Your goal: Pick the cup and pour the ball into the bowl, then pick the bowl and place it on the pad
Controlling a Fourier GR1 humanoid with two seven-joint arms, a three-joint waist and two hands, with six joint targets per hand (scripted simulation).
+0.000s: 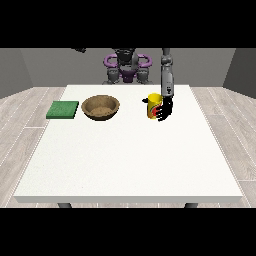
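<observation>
A yellow cup [152, 105] with a red mark stands upright on the white table [125, 160], right of centre at the back. The hand at the view's right [166, 109] comes down from above and sits against the cup's right side, with its fingers curled round it. No ball shows; the inside of the cup is hidden. A brown bowl [101, 107] rests to the left of the cup, apart from it. A green pad [63, 109] lies flat left of the bowl. The hand at the view's left [79, 49] is only a dark tip high up, far above the table.
The robot's body [127, 66] stands behind the table's far edge. Wide bare table surface stretches from the objects to the near edge. Wooden floor surrounds the table.
</observation>
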